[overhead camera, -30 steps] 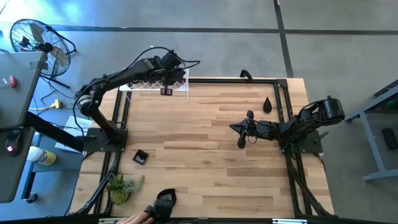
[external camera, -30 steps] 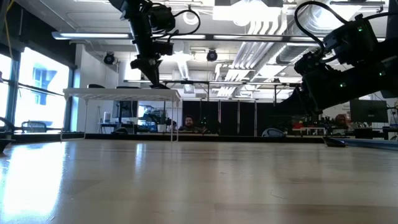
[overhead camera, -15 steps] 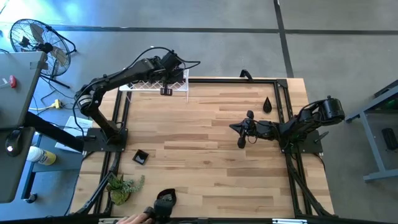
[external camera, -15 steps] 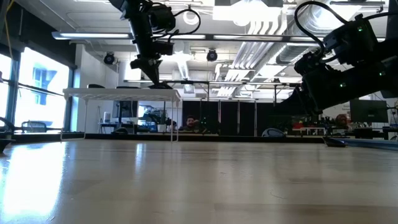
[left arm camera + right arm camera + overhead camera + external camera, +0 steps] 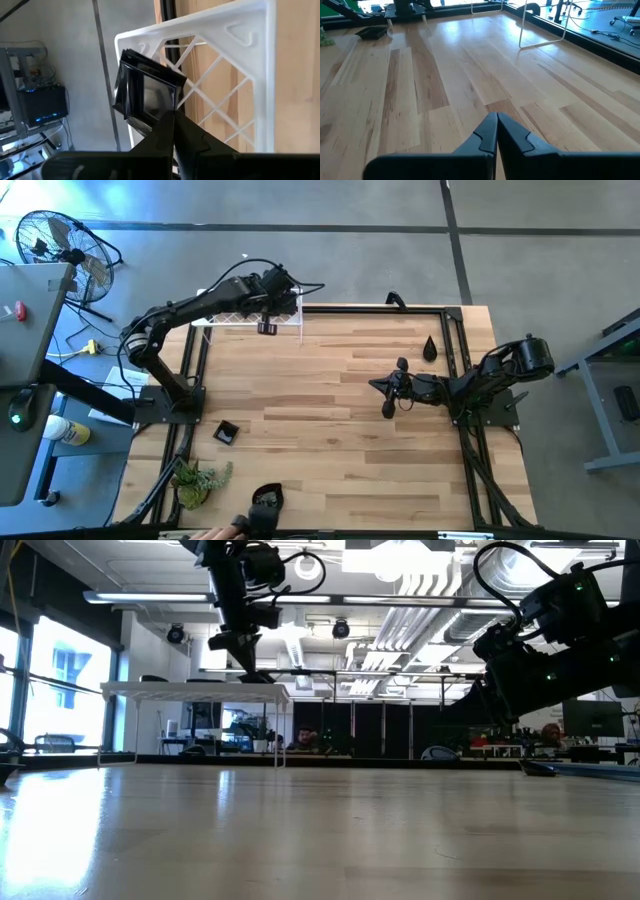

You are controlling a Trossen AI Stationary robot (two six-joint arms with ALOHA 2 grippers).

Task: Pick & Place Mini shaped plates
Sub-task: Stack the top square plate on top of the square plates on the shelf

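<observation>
My left gripper (image 5: 265,328) is over the white lattice rack (image 5: 290,308) at the table's far left, shut on a glossy black square plate (image 5: 145,95). It also shows above the rack in the low view (image 5: 246,662). My right gripper (image 5: 388,395) is shut and empty, hovering over the table's right half, and its fingers meet in the right wrist view (image 5: 496,117). A black teardrop plate (image 5: 430,348) rests on the table at the far right. Another square plate (image 5: 226,432) lies on the table at the near left. My left gripper pinches the square plate's rim (image 5: 172,106) between its two fingers, at the edge nearest the gripper. The fingers slant down from above the rack. The plate sticks out ahead of the fingertips, tilted over the rack's lattice top; whether it touches the rack I cannot tell.
A small green plant (image 5: 200,480) sits at the near left corner. A dark object (image 5: 266,500) and a person's hand (image 5: 215,532) are at the near edge. Black frame rails (image 5: 455,340) run along the table's sides. Bare wood (image 5: 320,400) lies in the middle.
My left gripper has closed above the rack and is now shut. The person's hand at the near edge has drawn back a little.
</observation>
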